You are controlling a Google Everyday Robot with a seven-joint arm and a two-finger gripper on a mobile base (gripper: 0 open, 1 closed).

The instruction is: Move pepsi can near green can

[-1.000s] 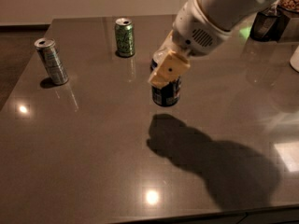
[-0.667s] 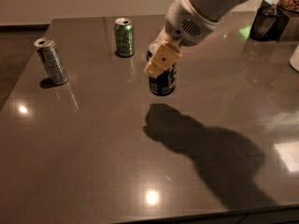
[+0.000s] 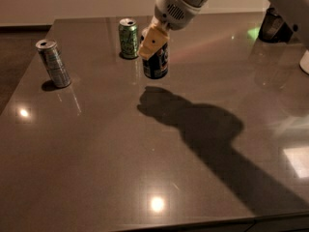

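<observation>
My gripper (image 3: 155, 46) has carried the pepsi can (image 3: 157, 66) back and to the left across the table (image 3: 96, 168) over the last second, and that closes most of the gap to the green can (image 3: 128, 38). A moment ago the two were clearly apart; now the pepsi can sits just beside the green can, a little nearer the camera and to its right, with a thin strip of table showing between them. The green can has not shifted, and neither has the silver can (image 3: 53, 63), which stands well off to the left. My fingers are pinching the pepsi can near its top: one tan finger (image 3: 153, 40) lies across its upper side, the other is hidden behind it. The can hangs upright in the grip. I cannot tell whether its base is on the table yet; my shadow (image 3: 193, 124) starts a short way in front of the can, not at its foot, so I judge it is a touch off the surface. As I see it, the carrying is about done. What's left is to carry the can a little farther back, set it down beside the green can and let go. The risk is the closeness: if I drift further left or spread my fingers carelessly, I could knock the green can.
</observation>
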